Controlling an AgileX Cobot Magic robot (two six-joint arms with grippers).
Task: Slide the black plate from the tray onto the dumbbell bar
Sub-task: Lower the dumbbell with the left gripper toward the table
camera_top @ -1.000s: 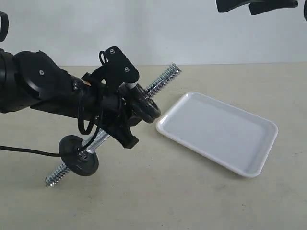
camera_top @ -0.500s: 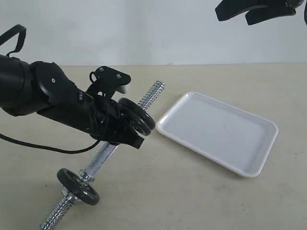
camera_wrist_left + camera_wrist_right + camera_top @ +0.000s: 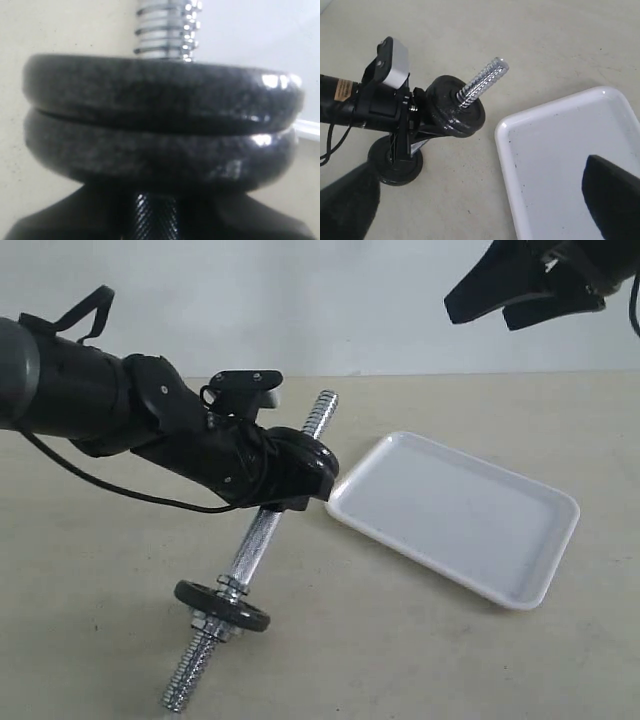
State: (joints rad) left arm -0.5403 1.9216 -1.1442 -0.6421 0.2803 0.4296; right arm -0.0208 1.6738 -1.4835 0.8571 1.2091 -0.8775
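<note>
My left gripper [image 3: 268,480] is shut on the knurled middle of the dumbbell bar [image 3: 258,535] and holds it slanted, its lower threaded end down by the table. Two black discs sit stacked just above the jaws. The outer one, the black plate [image 3: 160,85], is threaded on the bar next to the inner disc [image 3: 160,155], with the threaded tip [image 3: 167,25] sticking out beyond it. Another disc [image 3: 222,605] is fixed near the low end. The white tray [image 3: 455,515] lies empty to the right. My right gripper [image 3: 525,285] hangs open high above the tray's far side.
The beige tabletop [image 3: 420,650] stretches in front of the tray and the bar. A black cable [image 3: 110,485] hangs along the left arm to its gripper. In the right wrist view the tray corner [image 3: 507,127] lies close to the stacked discs [image 3: 452,107].
The left arm has swung the bar from a shallow slant to a steeper one, dropping its low end and disc toward the table. The right gripper has come down further into view.
</note>
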